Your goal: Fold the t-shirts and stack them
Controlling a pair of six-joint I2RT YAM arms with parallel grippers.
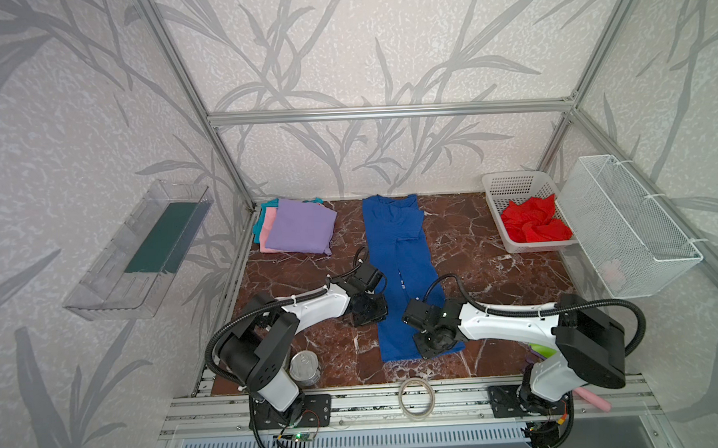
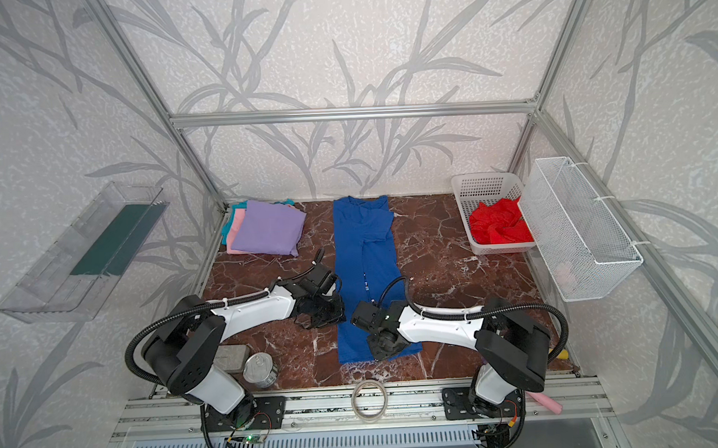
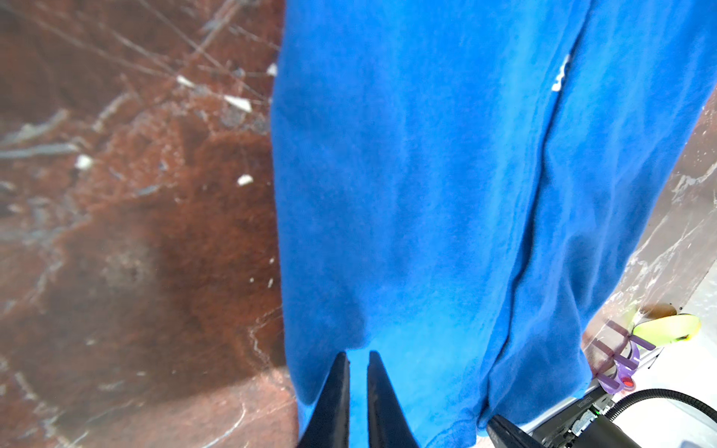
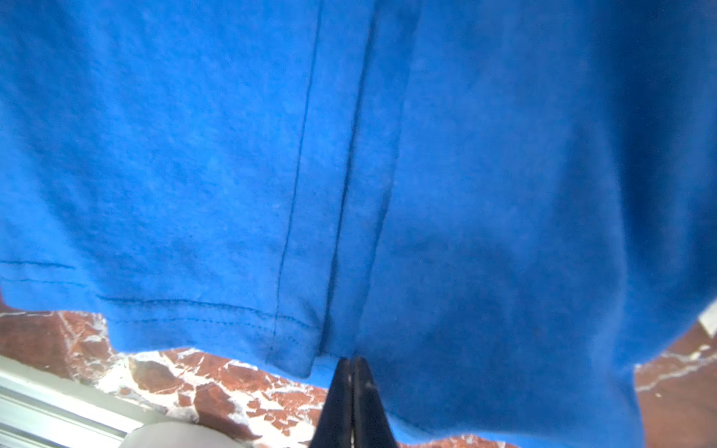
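The royal blue t-shirt [image 1: 396,252] [image 2: 364,249] lies flat on the marbled table as a long narrow strip, sides folded in. My left gripper [image 1: 371,314] [image 3: 359,358] is at its left edge, jaws nearly closed with blue cloth in the narrow gap. At the near hem, the right gripper [image 1: 433,346] [image 4: 351,360] has its jaws pressed together on the hem's edge. Lavender [image 1: 299,229], pink [image 1: 268,225] and teal [image 1: 261,212] folded shirts are stacked at the back left. The red shirt [image 1: 534,221] lies crumpled in the white basket [image 1: 509,185].
A tin can [image 1: 305,369] stands by the left arm's base, with a grey case [image 2: 230,357] beside it. A tape roll [image 1: 416,397] lies on the front rail. A wire basket [image 1: 632,229] hangs on the right wall, a clear tray [image 1: 138,251] on the left.
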